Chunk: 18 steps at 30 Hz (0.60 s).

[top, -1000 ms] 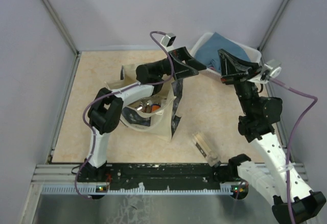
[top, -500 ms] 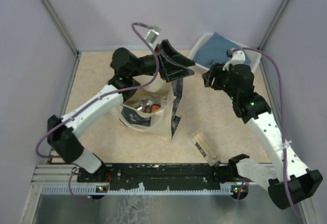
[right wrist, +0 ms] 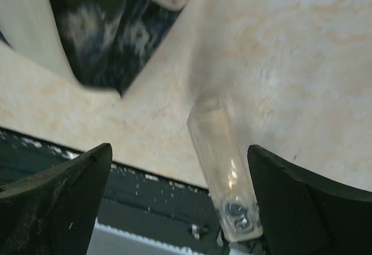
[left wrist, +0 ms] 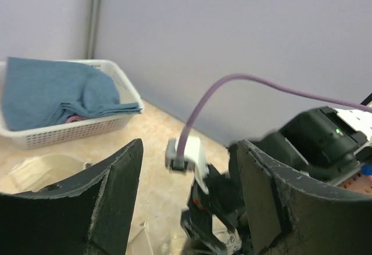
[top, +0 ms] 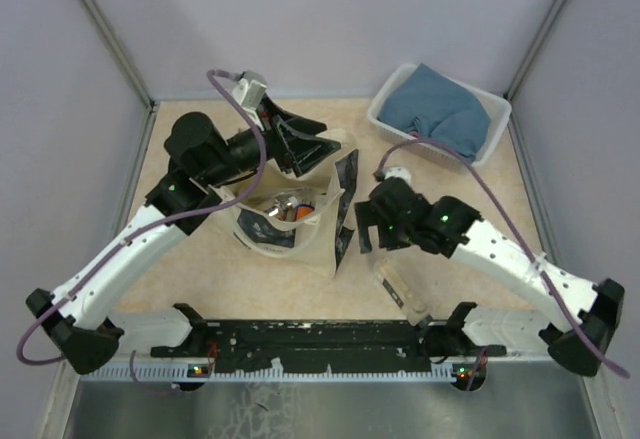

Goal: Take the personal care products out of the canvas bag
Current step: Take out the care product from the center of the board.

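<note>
The canvas bag stands near the middle of the tabletop, a little toward the left edge, its mouth gaping upward and its dark printed panel turned toward the right edge. Inside it lie several of the personal care products, bunched together, one of them orange; the rest are too small to tell apart. One more, a clear bottle, lies flat on the bare tabletop outside the bag, close to the near edge and right of the bag, its cap end pointing at the near edge. The right gripper hangs over this bottle with its fingers spread wide and nothing between them; from the wrist camera the bottle sits in the gap, and neither finger touches it. The left gripper is in the air well above the bag, its fingers likewise parted and holding nothing. A white plastic basket sits in the far right corner of the tabletop, well apart from the bag, with a blue folded cloth heaped in it.
</note>
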Each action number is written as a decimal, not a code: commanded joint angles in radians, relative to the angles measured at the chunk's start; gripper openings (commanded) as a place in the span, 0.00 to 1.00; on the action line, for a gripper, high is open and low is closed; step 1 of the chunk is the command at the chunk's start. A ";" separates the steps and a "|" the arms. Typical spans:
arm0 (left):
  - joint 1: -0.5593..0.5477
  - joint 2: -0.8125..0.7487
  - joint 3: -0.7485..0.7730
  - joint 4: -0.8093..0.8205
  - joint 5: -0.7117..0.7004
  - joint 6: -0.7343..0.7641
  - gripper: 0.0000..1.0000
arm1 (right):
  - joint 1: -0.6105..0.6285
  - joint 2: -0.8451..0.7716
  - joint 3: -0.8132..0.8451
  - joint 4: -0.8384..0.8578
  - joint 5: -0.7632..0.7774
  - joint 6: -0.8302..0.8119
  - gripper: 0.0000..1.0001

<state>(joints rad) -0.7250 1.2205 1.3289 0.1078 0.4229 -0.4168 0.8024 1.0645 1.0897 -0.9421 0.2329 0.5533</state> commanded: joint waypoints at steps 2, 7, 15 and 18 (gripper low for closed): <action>-0.004 -0.133 -0.033 -0.128 -0.127 0.087 0.73 | 0.225 0.050 0.012 -0.253 0.216 0.267 0.99; -0.002 -0.214 -0.059 -0.174 -0.165 0.110 0.76 | 0.231 -0.006 -0.127 -0.273 0.169 0.318 0.99; -0.002 -0.271 -0.088 -0.178 -0.169 0.104 0.78 | 0.230 0.013 -0.307 -0.168 0.020 0.299 0.99; -0.002 -0.281 -0.094 -0.183 -0.171 0.102 0.78 | 0.230 0.029 -0.347 -0.106 -0.027 0.257 0.99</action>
<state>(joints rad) -0.7250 0.9577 1.2465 -0.0544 0.2684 -0.3237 1.0298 1.0809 0.7692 -1.1404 0.2665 0.8368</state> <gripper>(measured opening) 0.778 0.992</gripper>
